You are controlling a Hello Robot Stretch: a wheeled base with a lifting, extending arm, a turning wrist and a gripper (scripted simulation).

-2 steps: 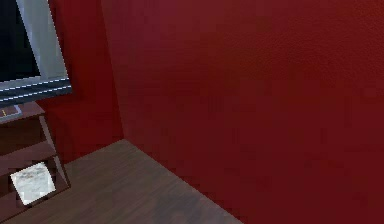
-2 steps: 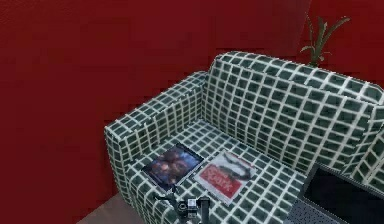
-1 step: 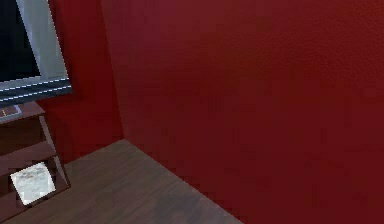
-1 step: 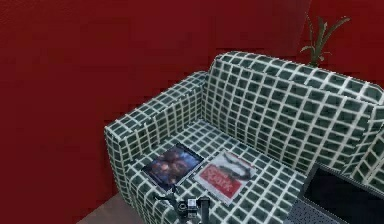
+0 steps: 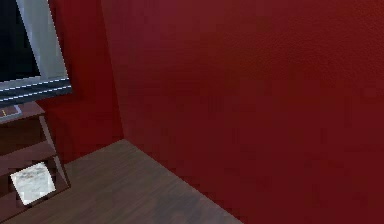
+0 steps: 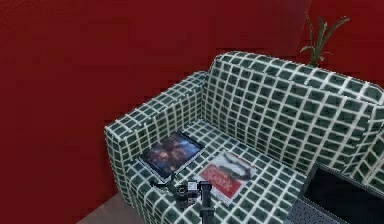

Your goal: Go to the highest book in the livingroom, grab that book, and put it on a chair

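Deep red walls (image 6: 80, 70) and wooden plank floor (image 5: 130, 185), green-and-white checked upholstered sofa (image 6: 290, 100), dark-covered book (image 6: 173, 153) and red-covered book (image 6: 228, 173) flat on its seat, robot's jaws near them, whether grasping anything impossible to tell

The wall (image 5: 240, 90) is deep red. The floor (image 5: 130, 185) is brown with a wood grain. The screen (image 5: 18, 35) is black, framed in silver-grey. The sofa (image 6: 290, 105) has a dark green and white check. The left book (image 6: 173, 152) is dark blue, the right book (image 6: 228, 173) red and white. The plant (image 6: 322, 40) is dull green.
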